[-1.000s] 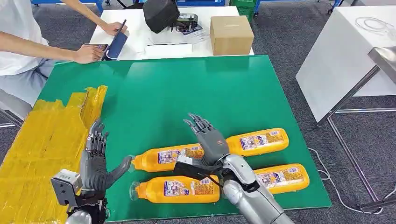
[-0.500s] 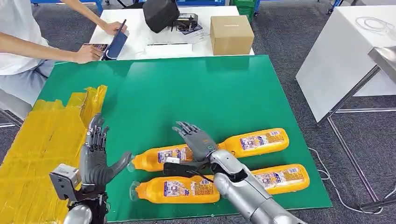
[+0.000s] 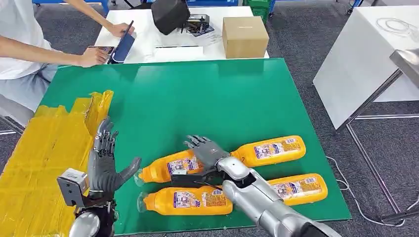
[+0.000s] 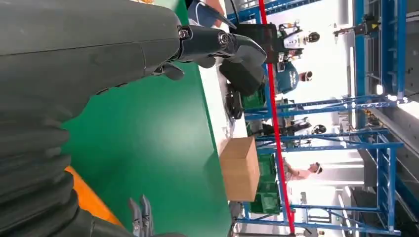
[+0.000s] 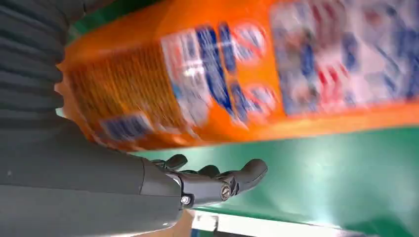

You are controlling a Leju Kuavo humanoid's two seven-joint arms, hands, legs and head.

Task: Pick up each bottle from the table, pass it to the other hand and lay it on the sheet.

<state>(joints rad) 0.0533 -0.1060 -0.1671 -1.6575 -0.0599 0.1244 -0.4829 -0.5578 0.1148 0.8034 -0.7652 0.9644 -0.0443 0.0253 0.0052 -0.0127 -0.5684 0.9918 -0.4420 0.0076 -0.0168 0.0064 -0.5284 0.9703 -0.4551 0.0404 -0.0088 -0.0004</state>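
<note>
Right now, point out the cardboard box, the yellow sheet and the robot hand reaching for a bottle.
cardboard box [image 3: 244, 37], head view, front face.
yellow sheet [image 3: 44, 148], head view, its flat middle.
right robot hand [image 3: 206, 149], head view, back of the hand.

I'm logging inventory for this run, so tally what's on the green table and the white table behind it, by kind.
Orange bottles: 4 —
Yellow sheet: 1
Cardboard box: 1
Black bag: 1
Total: 7. Smaller items on the white table are too unclear to count.
</note>
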